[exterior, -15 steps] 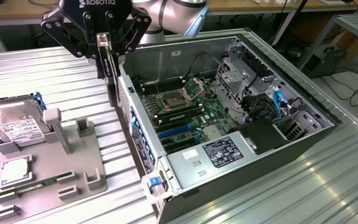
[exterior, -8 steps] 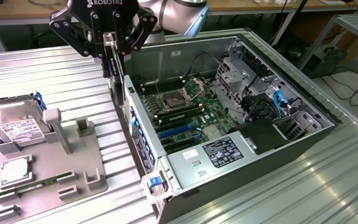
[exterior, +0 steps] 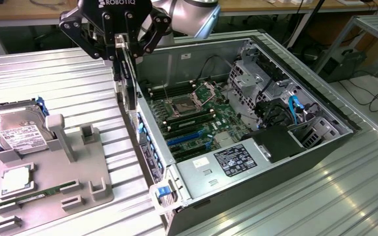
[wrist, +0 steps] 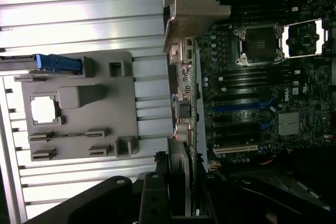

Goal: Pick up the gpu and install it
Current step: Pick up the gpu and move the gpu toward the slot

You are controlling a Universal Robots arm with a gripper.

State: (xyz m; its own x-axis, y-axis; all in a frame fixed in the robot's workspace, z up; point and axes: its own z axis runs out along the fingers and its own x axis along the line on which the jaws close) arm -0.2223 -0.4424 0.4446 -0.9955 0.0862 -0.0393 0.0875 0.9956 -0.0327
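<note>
The gpu (exterior: 128, 91), a thin black card, hangs on edge with my gripper (exterior: 122, 51) shut on its upper end. It is in the air over the open computer case's (exterior: 196, 61) wall, on the exterior view's left side of the case, just above the rim. In the wrist view the gpu (wrist: 185, 108) shows edge-on, running from my gripper (wrist: 181, 198) out to its pale metal bracket (wrist: 191, 14). The motherboard (exterior: 196, 118) lies inside the case with its blue expansion slots (exterior: 185, 137) uncovered, and these blue slots (wrist: 236, 107) lie beside the card in the wrist view.
A grey fixture tray (exterior: 51, 182) lies on the ribbed metal table at the exterior view's left. It holds a silver hard drive (exterior: 15, 130), a processor chip (exterior: 17, 179) and a green memory stick (exterior: 38, 194). The power supply (exterior: 238, 160) fills the case's near corner.
</note>
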